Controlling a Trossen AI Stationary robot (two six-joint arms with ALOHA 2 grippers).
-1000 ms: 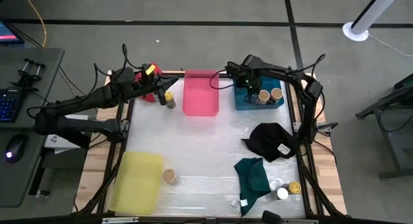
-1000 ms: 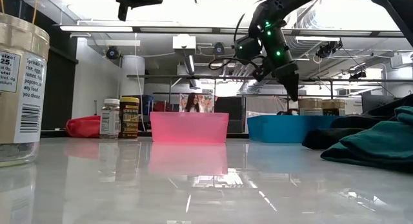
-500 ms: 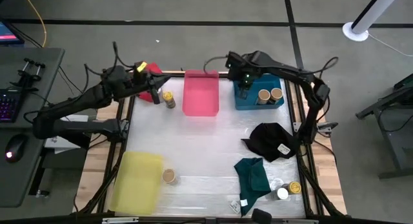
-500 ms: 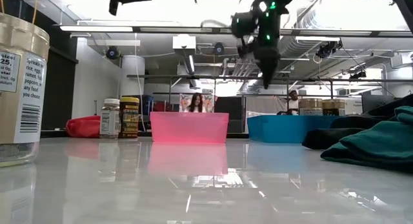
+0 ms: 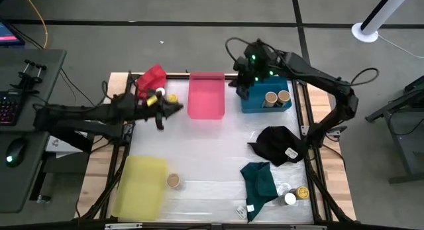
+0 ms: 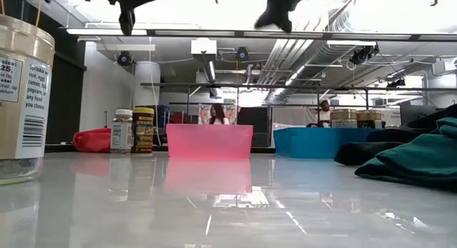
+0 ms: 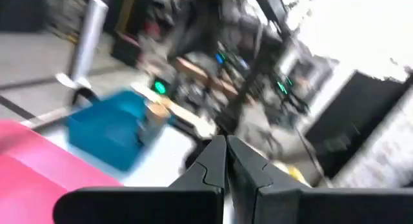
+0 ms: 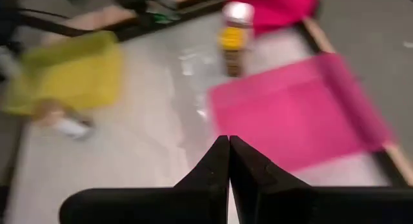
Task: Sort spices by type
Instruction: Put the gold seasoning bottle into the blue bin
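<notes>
My right gripper is pressed together and empty beside the blue tray, which already holds two tan-lidded jars. My left gripper, likewise pinched together on nothing, hangs near the pink tray. Five jars seem unsorted: two by the red cloth, one beside the yellow tray, two near the teal cloth.

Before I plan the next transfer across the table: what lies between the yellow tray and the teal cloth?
In the high view, one tan-lidded spice jar stands just right of the yellow tray; the rest up to the teal cloth is bare tabletop.

Glossy tabletop, soft teal cloth
</notes>
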